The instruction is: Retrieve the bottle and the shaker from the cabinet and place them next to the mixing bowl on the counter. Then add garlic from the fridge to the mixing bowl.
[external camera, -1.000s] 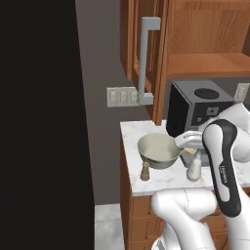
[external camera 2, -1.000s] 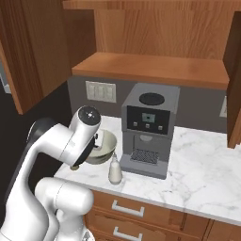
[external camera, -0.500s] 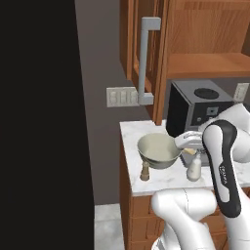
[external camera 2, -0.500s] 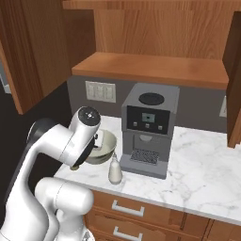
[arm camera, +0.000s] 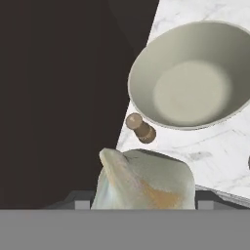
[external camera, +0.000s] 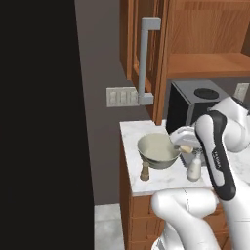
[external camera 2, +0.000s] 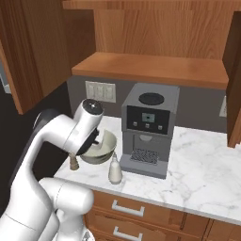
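**Garlic held above the counter, short of the bowl**

Garlic, an off-white roundish bulb with a tan blotch (arm camera: 144, 188), pinched between the gripper (external camera: 184, 148) fingers, right at the hand. Just beyond, below the hand: brown-tan mill-shaped shaker with a knob top (arm camera: 140, 128), upright on the white grey-veined marble counter (arm camera: 215, 161), close beside the bowl's rim. Farther out: wide round grey-beige mixing bowl (arm camera: 193, 73), pale inside, nothing in it yet.

Judged progress: shaker and small white bottle with a thin pointed neck (external camera 2: 114, 168) already set beside the bowl; garlic fetched, not yet dropped. Remaining: carry forward over the bowl and release.

Hand view gives the grip on the bulb. Right base view adds the bottle and the dark grey coffee machine (external camera 2: 148, 129) to the right of the bowl. Left base view adds the cabinet door's handle (external camera: 145, 61).
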You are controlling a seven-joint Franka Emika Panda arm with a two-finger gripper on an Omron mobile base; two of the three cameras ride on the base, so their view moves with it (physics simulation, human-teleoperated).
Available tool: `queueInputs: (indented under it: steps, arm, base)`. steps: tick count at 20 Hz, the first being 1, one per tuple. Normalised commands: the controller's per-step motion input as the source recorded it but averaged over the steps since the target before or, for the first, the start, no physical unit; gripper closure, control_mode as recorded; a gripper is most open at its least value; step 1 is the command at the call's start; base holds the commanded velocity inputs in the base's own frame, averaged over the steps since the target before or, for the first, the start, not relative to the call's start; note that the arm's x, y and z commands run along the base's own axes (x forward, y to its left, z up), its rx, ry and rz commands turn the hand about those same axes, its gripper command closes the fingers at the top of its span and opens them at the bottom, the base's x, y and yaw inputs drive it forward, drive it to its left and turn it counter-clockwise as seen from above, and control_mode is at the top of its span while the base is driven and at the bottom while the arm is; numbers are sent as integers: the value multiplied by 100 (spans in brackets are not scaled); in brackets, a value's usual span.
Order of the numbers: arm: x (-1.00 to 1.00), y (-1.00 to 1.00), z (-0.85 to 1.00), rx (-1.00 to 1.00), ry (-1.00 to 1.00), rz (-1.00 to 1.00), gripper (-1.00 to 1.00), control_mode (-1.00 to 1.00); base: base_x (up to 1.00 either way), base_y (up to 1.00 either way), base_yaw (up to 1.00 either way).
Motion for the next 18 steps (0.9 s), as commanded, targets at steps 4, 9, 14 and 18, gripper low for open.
queueInputs:
  steps: [4, 9, 14, 18]
  arm:
    - [19, 0, -1, -1, 7, -1, 100, -100]
    - [10, 0, -19, -5, -1, -6, 100, -100]
    - [14, 1, -24, -7, -4, -8, 100, -100]
    - [34, 0, -9, -1, 0, -5, 100, -100]
  base:
    - [0, 0, 0]
    - [0, 0, 0]
    - [0, 0, 0]
    - [0, 0, 0]
